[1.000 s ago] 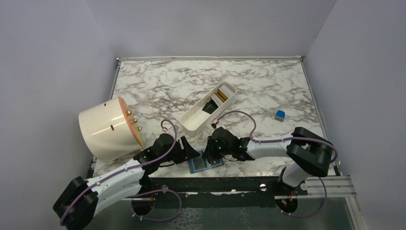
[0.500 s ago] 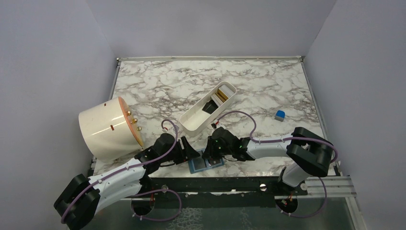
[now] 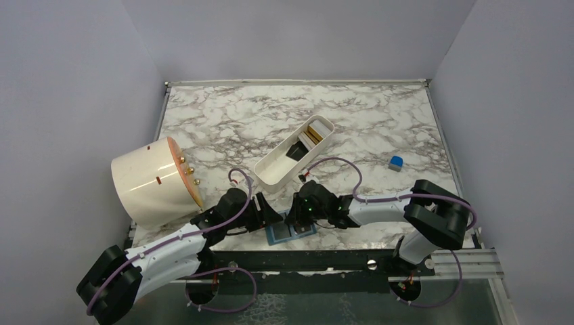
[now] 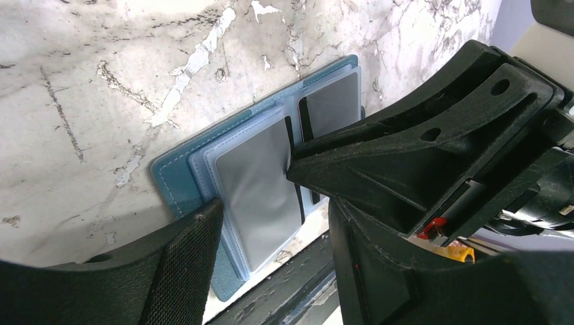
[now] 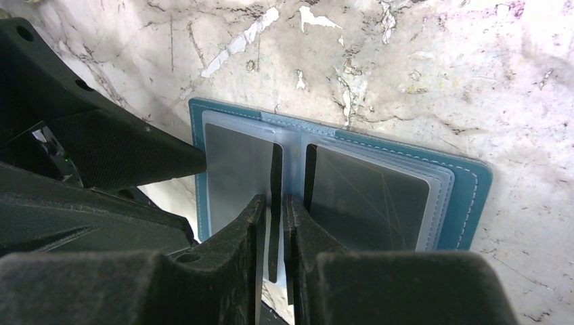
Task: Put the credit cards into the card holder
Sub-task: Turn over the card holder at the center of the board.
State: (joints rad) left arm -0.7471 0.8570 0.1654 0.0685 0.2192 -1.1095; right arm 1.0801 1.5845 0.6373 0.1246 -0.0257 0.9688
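The teal card holder (image 5: 474,196) lies open at the table's near edge, also in the overhead view (image 3: 292,233). A dark card (image 5: 369,196) shows through its right clear pocket, and the left pocket (image 5: 237,169) looks grey. My right gripper (image 5: 274,203) is shut, with no card in it, over the spine by the left pocket's mouth. My left gripper (image 4: 274,203) is open and straddles the holder's near page. One of its fingers (image 5: 183,159) touches the holder's outer edge. More credit cards, gold (image 3: 313,133) and black (image 3: 296,150), lie in the white tray.
The long white tray (image 3: 271,172) lies diagonally just behind both grippers. A cream cylinder (image 3: 152,181) lies on its side at the left edge. A small blue cube (image 3: 396,162) sits at the right. The dark table rail (image 3: 325,261) runs right below the holder.
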